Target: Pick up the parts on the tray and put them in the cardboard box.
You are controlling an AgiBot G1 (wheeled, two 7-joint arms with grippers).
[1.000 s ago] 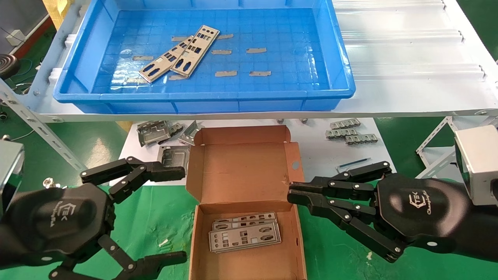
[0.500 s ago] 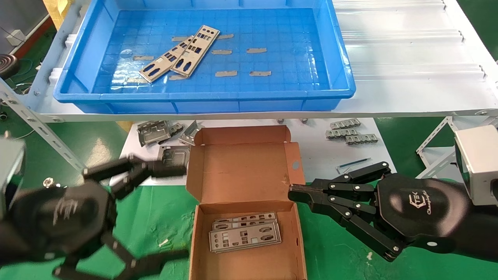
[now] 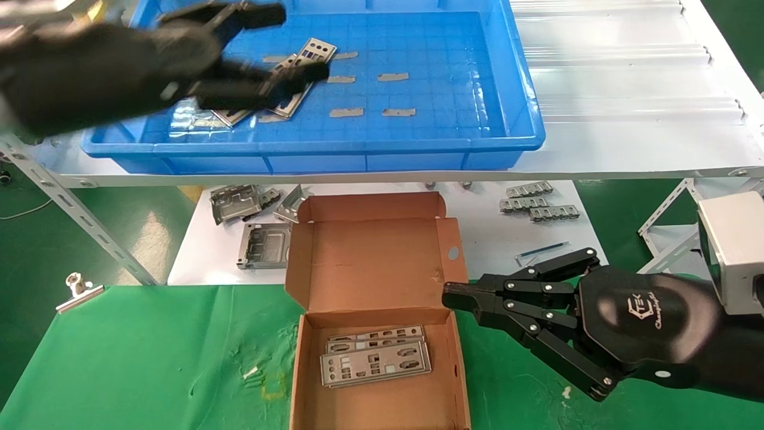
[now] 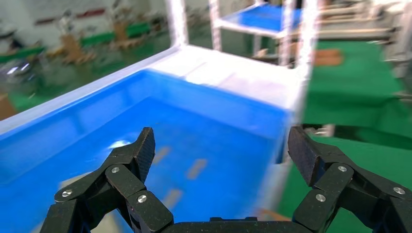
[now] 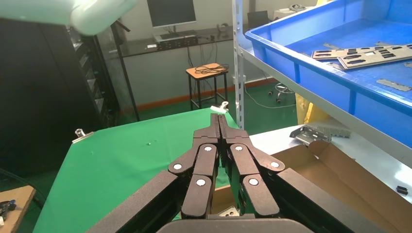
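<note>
Black right gripper point(image 3: 453, 297) – silver screws, white logo, grey wrist block, black linked fingers point(image 4: 141, 148)

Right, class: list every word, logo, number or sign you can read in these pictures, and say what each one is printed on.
"TEK", beside a hexagonal logo: white print on the black housing behind the right claw, which is parked shut beside the brown cardboard box.
A line of script lettering under that logo: too small to read.
Left claw, open over the big blue plastic tray: blurred, no print readable.
Thin silver metal plates, box, tray: no text visible.
</note>
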